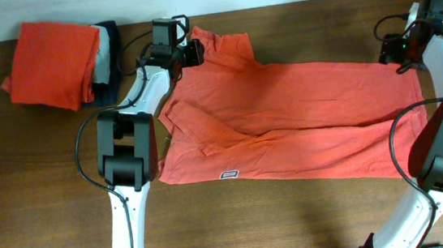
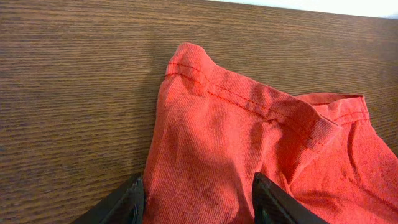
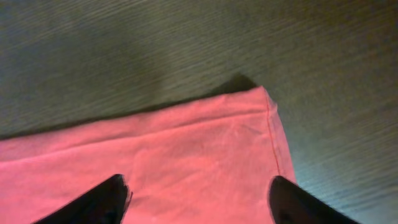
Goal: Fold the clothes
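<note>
Coral-red short-sleeved cotton T-shirt (image 1: pixel 301 108), spread rumpled across middle of dark brown wooden table (image 1: pixel 296 223). Left gripper (image 2: pixel 199 186) at table's far edge, parted astride sleeve (image 2: pixel 236 124), seemingly not clamping. Right gripper (image 3: pixel 199 183) at table's far right, wide apart, holding nothing.

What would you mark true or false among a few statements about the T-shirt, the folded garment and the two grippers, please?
1. The T-shirt lies spread on the table. True.
2. The folded orange garment lies apart from the T-shirt. True.
3. The right gripper is over the folded orange garment. False: it is over a hemmed corner of the T-shirt.
4. The left gripper is shut tight. False: its jaws stand apart, with T-shirt fabric between them.
5. Large white lettering shows on the T-shirt. False: only a small mark near one edge is visible.
</note>
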